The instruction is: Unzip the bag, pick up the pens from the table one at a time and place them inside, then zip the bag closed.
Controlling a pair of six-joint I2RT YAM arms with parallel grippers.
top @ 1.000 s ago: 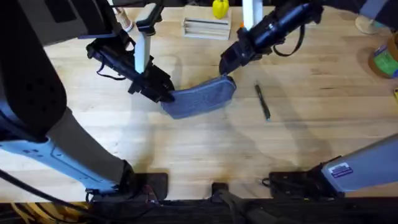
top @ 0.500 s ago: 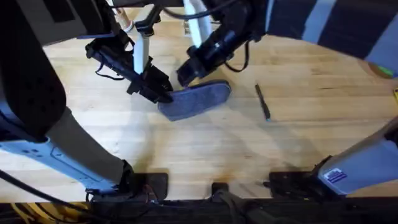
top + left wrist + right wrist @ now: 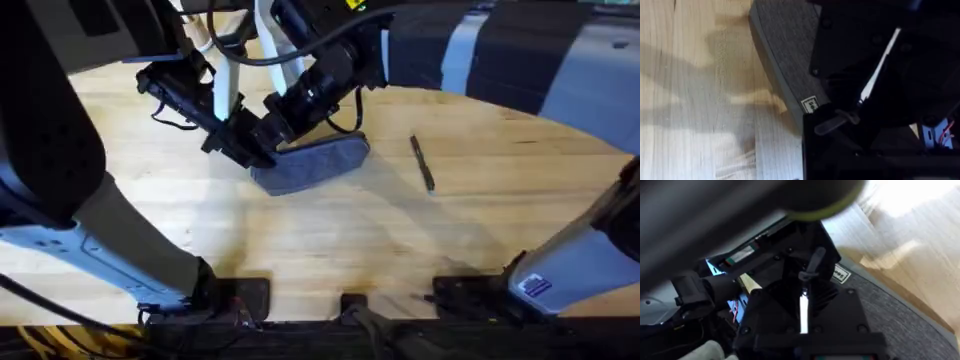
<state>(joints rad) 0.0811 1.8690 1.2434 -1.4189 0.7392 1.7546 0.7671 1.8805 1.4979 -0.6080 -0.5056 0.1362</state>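
Note:
The blue-grey bag [image 3: 322,160] lies on the table [image 3: 400,235] left of centre, its grey fabric also showing in the left wrist view [image 3: 785,55] and the right wrist view [image 3: 900,315]. My left gripper [image 3: 257,152] is shut on the bag's left end, beside a small white label [image 3: 810,105]. My right gripper [image 3: 280,130] has reached across and sits over the bag's top near that same end, its fingers just opening at the metal zipper pull [image 3: 812,266], which also shows close to the left fingers [image 3: 835,121]. One slim black pen [image 3: 422,163] lies to the right of the bag.
My right arm [image 3: 470,50] crosses the back of the table as a large dark blur. Bare wood lies in front of the bag and around the pen. Both arm bases and their cables stand along the near edge [image 3: 340,300].
My right gripper has travelled from the bag's right end leftward along its top to the left end. The left gripper has held still, and the bag has shifted slightly left.

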